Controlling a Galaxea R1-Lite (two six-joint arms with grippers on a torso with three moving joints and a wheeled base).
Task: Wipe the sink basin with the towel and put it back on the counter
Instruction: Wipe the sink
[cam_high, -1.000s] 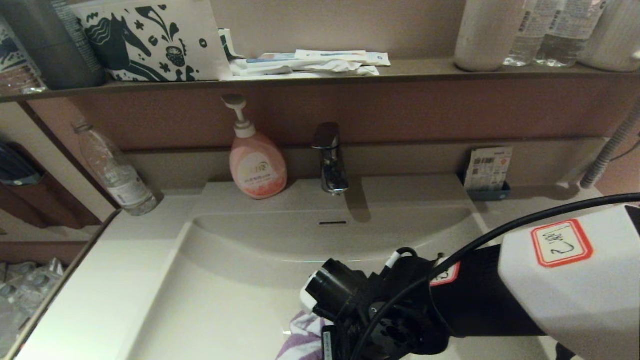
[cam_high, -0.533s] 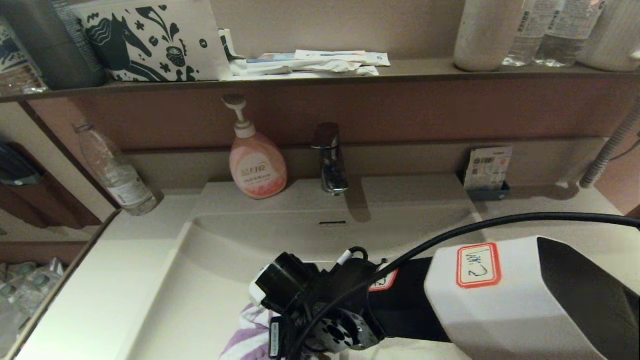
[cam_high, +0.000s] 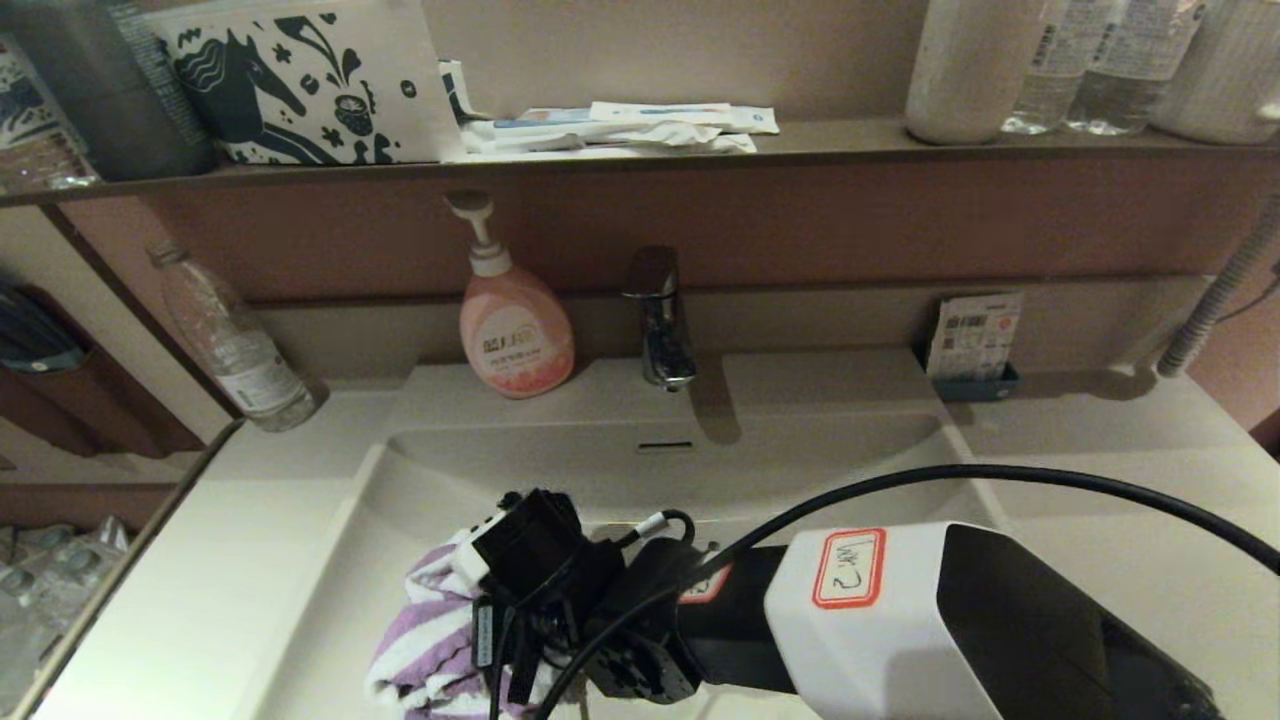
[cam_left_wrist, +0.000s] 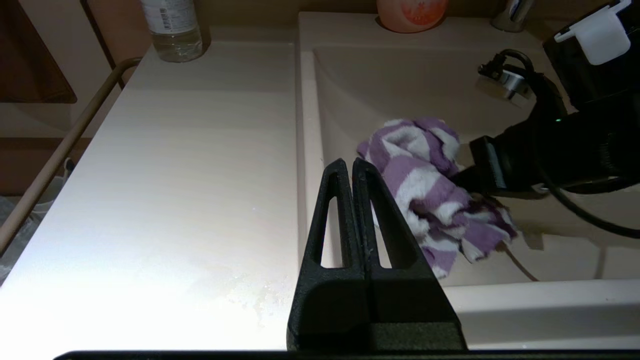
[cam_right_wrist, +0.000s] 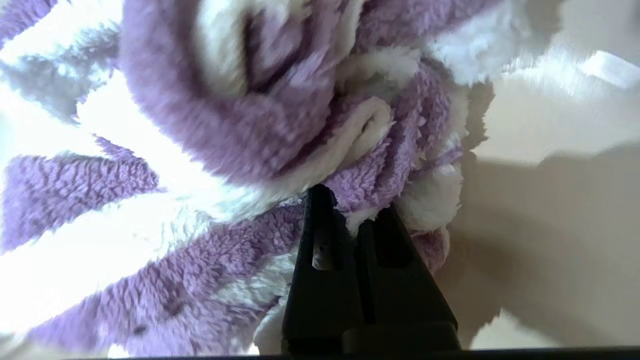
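Note:
The purple and white striped towel (cam_high: 420, 650) is bunched up in the left front part of the cream-white sink basin (cam_high: 600, 470). My right gripper (cam_right_wrist: 347, 205) is shut on a fold of the towel (cam_right_wrist: 225, 125), low inside the bowl; in the head view its wrist covers the fingers. The left gripper (cam_left_wrist: 352, 162) is shut and empty, hovering over the basin's left rim beside the towel (cam_left_wrist: 425, 185). The counter (cam_high: 170, 590) lies flat to the left of the bowl. The overflow slot (cam_high: 665, 446) shows on the back wall; the drain plug is hidden by my right arm.
A pink soap pump bottle (cam_high: 515, 335) and a chrome faucet (cam_high: 660, 320) stand behind the bowl. A clear water bottle (cam_high: 235, 350) sits at the counter's back left, a card holder (cam_high: 975, 345) at the back right. A dark shelf (cam_high: 850, 145) carries bottles and packets above.
My right arm has swept left across the basin, dragging the towel from the front middle to the front left of the bowl.

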